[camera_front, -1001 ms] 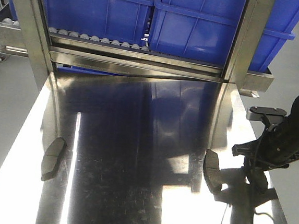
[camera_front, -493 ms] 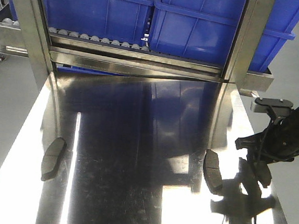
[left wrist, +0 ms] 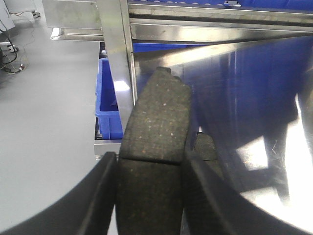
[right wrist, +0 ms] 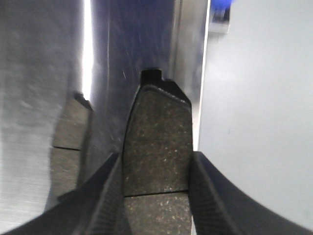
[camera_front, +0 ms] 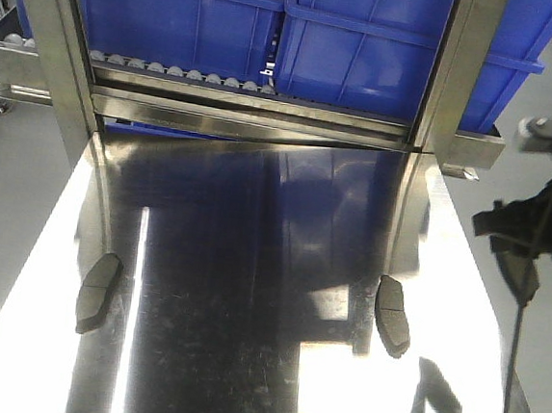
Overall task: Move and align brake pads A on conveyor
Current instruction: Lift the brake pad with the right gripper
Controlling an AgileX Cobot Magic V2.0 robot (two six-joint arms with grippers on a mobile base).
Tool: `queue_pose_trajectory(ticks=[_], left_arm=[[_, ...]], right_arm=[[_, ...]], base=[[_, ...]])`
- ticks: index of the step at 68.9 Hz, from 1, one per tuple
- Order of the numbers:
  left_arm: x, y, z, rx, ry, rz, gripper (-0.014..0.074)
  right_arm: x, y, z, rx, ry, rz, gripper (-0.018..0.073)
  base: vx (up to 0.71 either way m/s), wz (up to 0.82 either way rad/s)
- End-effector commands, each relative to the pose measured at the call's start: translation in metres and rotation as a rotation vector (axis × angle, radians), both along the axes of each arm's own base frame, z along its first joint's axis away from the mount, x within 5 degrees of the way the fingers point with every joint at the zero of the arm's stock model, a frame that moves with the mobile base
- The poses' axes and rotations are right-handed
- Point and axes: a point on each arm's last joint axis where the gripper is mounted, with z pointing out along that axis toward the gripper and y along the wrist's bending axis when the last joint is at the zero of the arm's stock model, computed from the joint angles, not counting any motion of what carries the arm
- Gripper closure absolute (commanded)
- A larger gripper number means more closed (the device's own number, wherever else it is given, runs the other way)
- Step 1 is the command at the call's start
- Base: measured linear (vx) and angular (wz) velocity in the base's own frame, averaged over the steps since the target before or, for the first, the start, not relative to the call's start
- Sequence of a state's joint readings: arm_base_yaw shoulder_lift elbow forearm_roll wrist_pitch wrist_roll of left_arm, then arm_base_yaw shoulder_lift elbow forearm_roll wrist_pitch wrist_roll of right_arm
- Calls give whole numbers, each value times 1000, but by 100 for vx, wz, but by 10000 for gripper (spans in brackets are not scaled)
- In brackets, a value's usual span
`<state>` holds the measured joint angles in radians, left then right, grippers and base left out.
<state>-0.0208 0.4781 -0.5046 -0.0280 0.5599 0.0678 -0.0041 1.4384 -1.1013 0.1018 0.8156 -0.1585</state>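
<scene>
Pad in left claw: a dark speckled brake pad [left wrist: 157,117], groove across its middle, tabbed end pointing away from the wrist camera.
Left claw [left wrist: 150,161]: pinching that pad across its width, over the left edge of the counter [camera_front: 243,358].
Pad in right claw: a second brake pad [right wrist: 157,132], tab outward.
Right claw [right wrist: 156,161]: clamped on that pad's two long sides, at the counter's right edge, with grey floor beside it.
Pads on counter: one flat near the left edge [camera_front: 97,292], one flat near the right edge [camera_front: 393,315], well apart, both lengthwise.
Right arm [camera_front: 535,234]: raised beside the counter's right edge.
Behind: blue bins [camera_front: 367,50] on a roller rack [camera_front: 172,70].
</scene>
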Motion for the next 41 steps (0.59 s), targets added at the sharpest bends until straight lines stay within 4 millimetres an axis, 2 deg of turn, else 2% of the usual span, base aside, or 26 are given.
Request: queue_pose_trajectory(ticks=[1,7,12,41], left_arm=[[3,0,17,-13,-117,3,451],[3,0,17,-13,-117,3,451],[3,0,17,-13,-117,3,451],[3,0,17,-13,-117,3,451]], right_arm=[[-18,-1,45,-6,-185,0,545],[-34,-1,61,-15,-263,9,545],[-49,-2,64,-21,-323,9,545],[-155,-2,40,-31,-551,-4,545]], base=[[0,0],[0,0],[0,0],[0,0]])
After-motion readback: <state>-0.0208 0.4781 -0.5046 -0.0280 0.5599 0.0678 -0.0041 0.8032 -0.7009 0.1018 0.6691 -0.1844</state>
